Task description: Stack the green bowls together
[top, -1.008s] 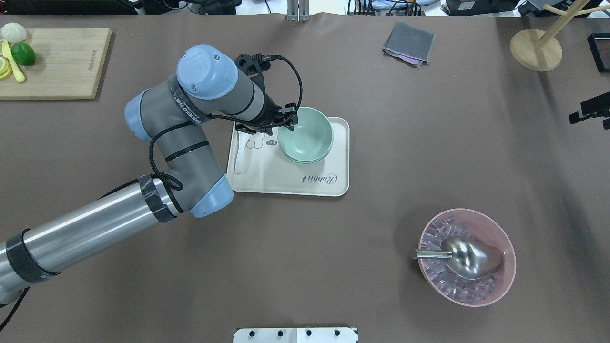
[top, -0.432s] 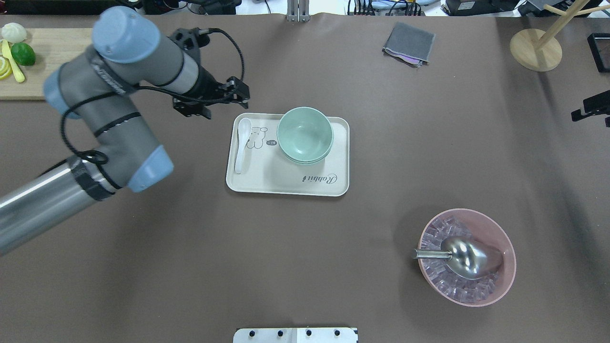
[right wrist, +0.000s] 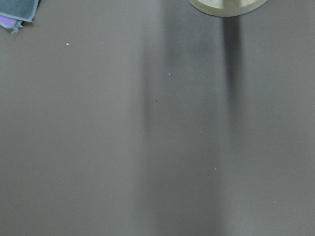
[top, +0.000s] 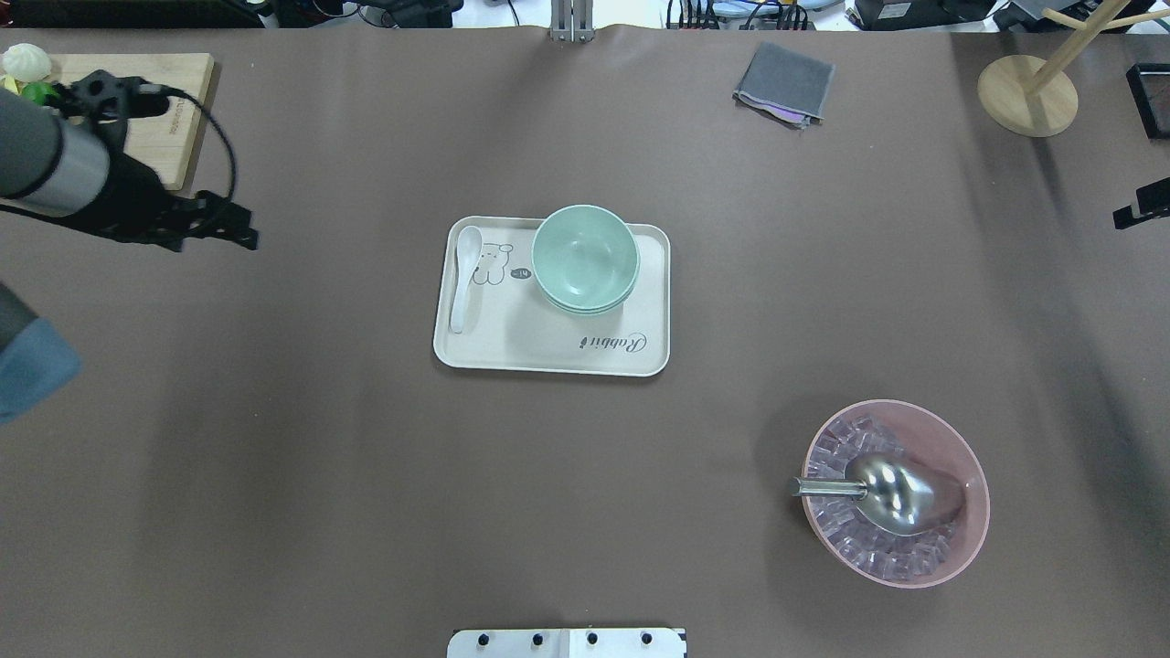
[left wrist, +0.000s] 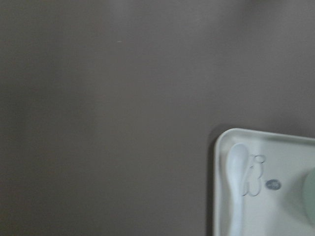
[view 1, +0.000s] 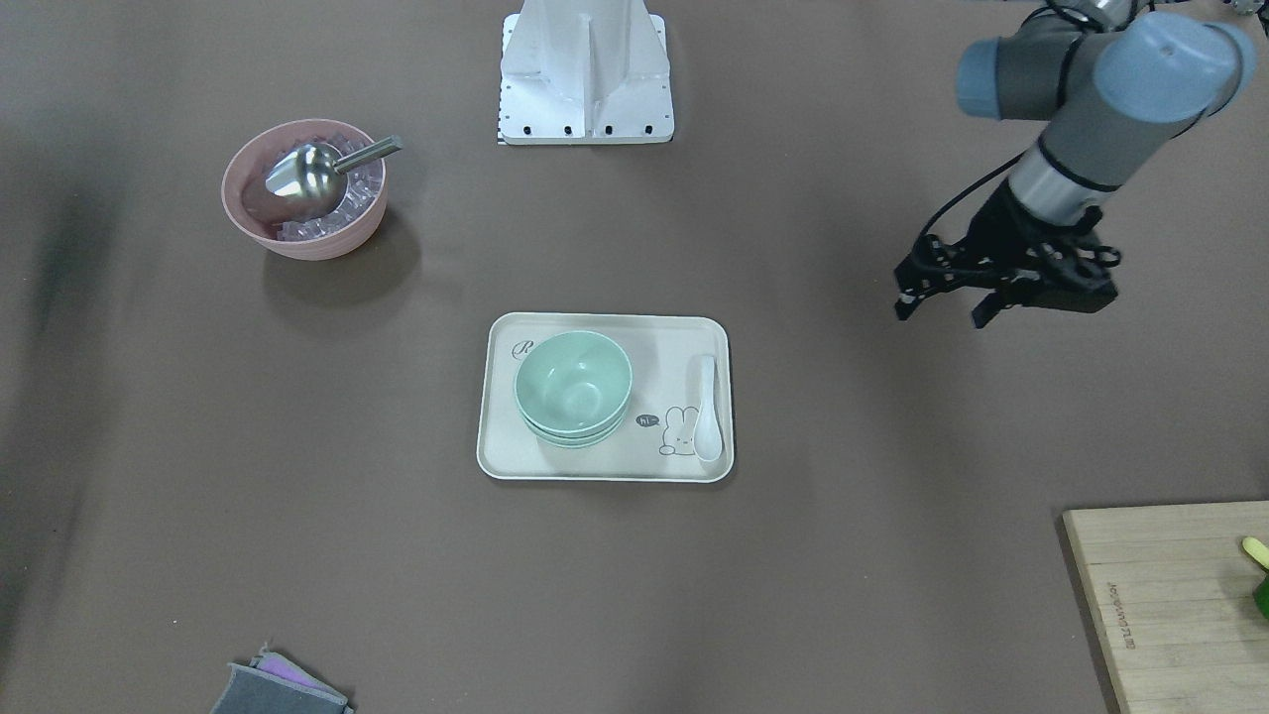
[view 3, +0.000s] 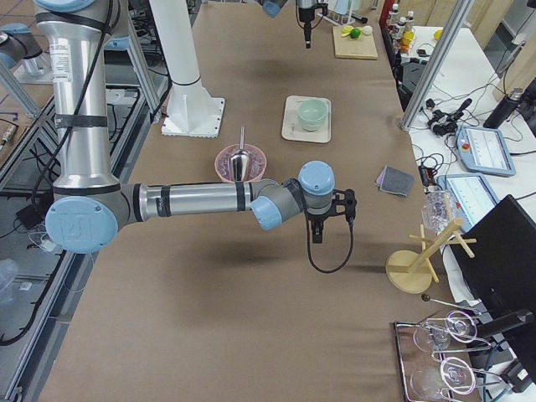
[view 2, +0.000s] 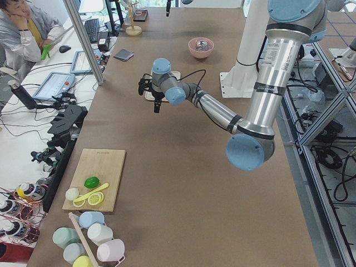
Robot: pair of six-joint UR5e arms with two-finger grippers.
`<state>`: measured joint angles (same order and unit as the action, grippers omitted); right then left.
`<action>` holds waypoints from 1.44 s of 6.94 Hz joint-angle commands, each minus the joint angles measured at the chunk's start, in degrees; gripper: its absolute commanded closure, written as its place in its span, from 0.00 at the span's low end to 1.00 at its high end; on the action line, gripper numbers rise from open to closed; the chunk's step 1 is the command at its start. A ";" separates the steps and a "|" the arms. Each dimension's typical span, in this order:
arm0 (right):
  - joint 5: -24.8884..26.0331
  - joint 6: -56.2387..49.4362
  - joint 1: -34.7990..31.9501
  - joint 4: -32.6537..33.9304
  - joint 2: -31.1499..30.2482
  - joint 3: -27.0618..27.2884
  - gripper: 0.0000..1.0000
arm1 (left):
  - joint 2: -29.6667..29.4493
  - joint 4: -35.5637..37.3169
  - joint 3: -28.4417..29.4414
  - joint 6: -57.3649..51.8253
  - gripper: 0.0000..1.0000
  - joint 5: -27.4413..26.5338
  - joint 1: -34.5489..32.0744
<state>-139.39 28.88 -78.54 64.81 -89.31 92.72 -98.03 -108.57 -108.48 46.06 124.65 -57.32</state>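
The green bowls (top: pixel 585 260) sit nested in one stack on the cream tray (top: pixel 548 352), at its far right part. They also show in the front-facing view (view 1: pixel 573 387) and the right view (view 3: pixel 313 113). My left gripper (top: pixel 239 234) is open and empty. It hangs above bare table well to the left of the tray, as the front-facing view (view 1: pixel 940 309) also shows. My right gripper (top: pixel 1138 215) shows only partly at the right table edge. It is open.
A white spoon (top: pixel 466 274) lies on the tray's left side. A pink bowl (top: pixel 971 457) with ice and a metal scoop (top: pixel 900 493) stands at the near right. A cutting board (top: pixel 174 119), a grey cloth (top: pixel 784 82) and a wooden stand (top: pixel 1028 91) lie along the far edge.
My left gripper has left the rim of the top bowl and pulled far to the left, away from the tray. The bowls stay stacked and still.
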 commanded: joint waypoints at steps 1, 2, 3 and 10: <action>0.34 -4.33 -1.18 0.06 0.01 -1.65 0.00 | 12.48 0.64 -0.08 -32.55 0.01 5.66 -15.64; 2.43 -5.14 -0.49 0.06 -0.16 -1.75 0.00 | 13.21 0.90 3.85 -40.88 0.01 8.83 -20.42; 3.41 -8.45 -0.30 0.49 -0.33 -2.62 0.00 | 14.00 4.39 4.59 -41.83 0.01 13.38 -23.51; 2.98 -20.66 -3.80 8.01 -1.22 -1.94 0.00 | 19.37 11.87 5.04 -56.69 0.01 13.34 -23.98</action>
<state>-136.46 13.27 -80.65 68.96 -90.37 90.40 -78.74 -99.26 -103.80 -8.08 138.31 -81.28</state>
